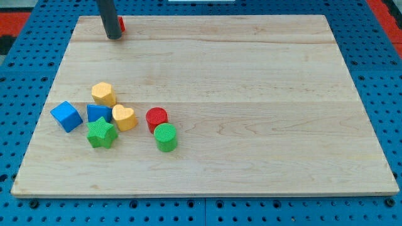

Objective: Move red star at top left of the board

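A pale wooden board lies on a blue pegboard bench, with a strip of red showing at the view's top corners. My tip stands at the board's top left, the dark rod coming down from the view's top edge. The arm ends in this plain rod, so the end effector has no jaws to stand apart or together — it is only a tip resting at board height. Just behind the rod, on its right side, a sliver of red peeks out; this is the red star, mostly hidden by the rod, so its shape cannot be made out here, and it looks to be touching or just beside the tip. The other blocks sit well apart from it in a cluster at the lower left of the board. A blue cube lies farthest to the view's left. Beside it are a yellow block, a second blue block partly covered by a green star, and a yellow heart touching that blue block. To their right stands a red cylinder with a green cylinder just below it — the two touching.
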{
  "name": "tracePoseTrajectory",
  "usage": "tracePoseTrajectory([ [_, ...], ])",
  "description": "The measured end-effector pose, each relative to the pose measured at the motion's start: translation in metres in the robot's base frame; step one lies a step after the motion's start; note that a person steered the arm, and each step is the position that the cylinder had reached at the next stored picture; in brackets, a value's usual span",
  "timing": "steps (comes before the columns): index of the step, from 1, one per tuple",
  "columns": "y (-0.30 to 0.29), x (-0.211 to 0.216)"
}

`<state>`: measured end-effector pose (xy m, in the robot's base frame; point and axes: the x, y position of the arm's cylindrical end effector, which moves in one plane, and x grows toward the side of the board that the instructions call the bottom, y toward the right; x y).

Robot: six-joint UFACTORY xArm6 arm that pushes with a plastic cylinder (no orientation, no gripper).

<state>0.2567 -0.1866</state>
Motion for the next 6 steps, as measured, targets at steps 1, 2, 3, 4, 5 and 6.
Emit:
tracePoseTrajectory([
  [1,0.0,-0.002],
  [2,0.0,-0.003],
  [3,0.0,-0.003],
  [4,0.007,0.004],
  [5,0.002,0.03],
  [6,-0.009,0.061],
])
